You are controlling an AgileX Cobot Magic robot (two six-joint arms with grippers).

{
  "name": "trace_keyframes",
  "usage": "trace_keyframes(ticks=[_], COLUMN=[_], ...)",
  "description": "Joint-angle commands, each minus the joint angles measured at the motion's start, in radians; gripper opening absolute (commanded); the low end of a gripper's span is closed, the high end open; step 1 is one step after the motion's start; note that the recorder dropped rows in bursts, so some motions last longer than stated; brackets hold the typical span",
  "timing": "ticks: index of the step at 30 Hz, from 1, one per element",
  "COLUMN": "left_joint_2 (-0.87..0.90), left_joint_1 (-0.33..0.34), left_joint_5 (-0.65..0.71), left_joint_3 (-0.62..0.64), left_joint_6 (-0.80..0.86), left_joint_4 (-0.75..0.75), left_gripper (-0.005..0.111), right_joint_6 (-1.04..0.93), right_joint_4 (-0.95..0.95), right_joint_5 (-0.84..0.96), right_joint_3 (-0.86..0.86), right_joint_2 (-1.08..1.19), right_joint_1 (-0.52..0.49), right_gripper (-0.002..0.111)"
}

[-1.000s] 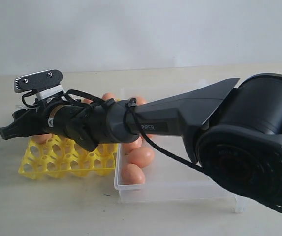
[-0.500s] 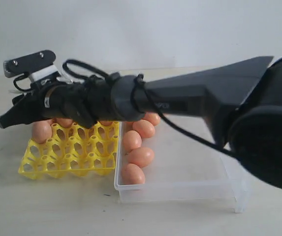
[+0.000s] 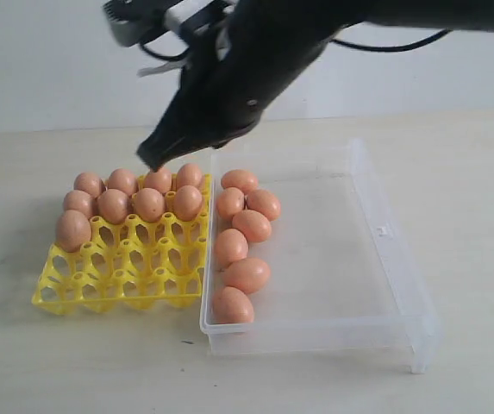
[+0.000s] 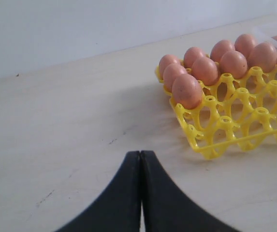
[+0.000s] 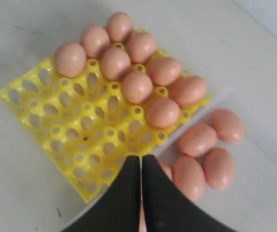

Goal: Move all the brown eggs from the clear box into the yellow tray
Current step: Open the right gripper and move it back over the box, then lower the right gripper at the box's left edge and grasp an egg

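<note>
The yellow tray (image 3: 117,276) lies on the left of the table with several brown eggs (image 3: 148,204) filling its far cups. To its right is the clear box (image 3: 341,259), with several more brown eggs (image 3: 247,274) lined along its left wall. My right gripper (image 3: 152,159) hangs shut and empty, high above the tray's far edge. In the right wrist view its tips (image 5: 141,157) are closed over the border between the tray (image 5: 61,121) and the box eggs (image 5: 219,167). My left gripper (image 4: 140,153) is shut and empty over bare table, short of the tray (image 4: 235,130).
The near rows of tray cups (image 3: 143,259) stand open. The right part of the clear box is bare floor, with a small latch tab (image 3: 383,230) on its right wall. A pale wall (image 3: 402,78) rises behind the table.
My right arm has risen from low across the tray to high above its far edge, uncovering the eggs. Its jaws have closed with nothing in them.
</note>
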Motion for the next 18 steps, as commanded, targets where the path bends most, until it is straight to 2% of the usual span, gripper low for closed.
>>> trace_keyframes(ticks=[1,3,4,6,9,14,18], left_joint_2=[-0.006,-0.006,-0.006,-0.006,-0.006,-0.006,-0.006], left_joint_1=[-0.004,-0.004,-0.004,-0.004,-0.004,-0.004,-0.004], left_joint_5=[-0.006,-0.006,-0.006,-0.006,-0.006,-0.006,-0.006], left_joint_3=[-0.004,-0.004,-0.004,-0.004,-0.004,-0.004,-0.004], left_joint_6=[0.000,0.000,0.000,0.000,0.000,0.000,0.000], left_joint_4=[0.002,0.002,0.002,0.002,0.002,0.002,0.002], left_gripper=[0.000,0.000,0.000,0.000,0.000,0.000,0.000], right_joint_6=[-0.011,-0.011,-0.011,-0.007,-0.022,-0.099,-0.119], right_joint_4=[-0.001,-0.001,0.015,0.117,0.123,0.128,0.153], right_joint_5=[0.076,0.021,-0.065,-0.115,-0.022,0.061,0.145], right_joint_3=[0.071,0.067,0.065,0.013,-0.170,-0.386,-0.486], right_joint_2=[-0.094,-0.050,-0.003,0.123,0.336,0.507,0.591], right_joint_1=[-0.127,-0.206,-0.253,-0.321,-0.347,-0.347,-0.334], right_gripper=[0.019,0.033,0.041,0.050,0.052,0.052,0.052])
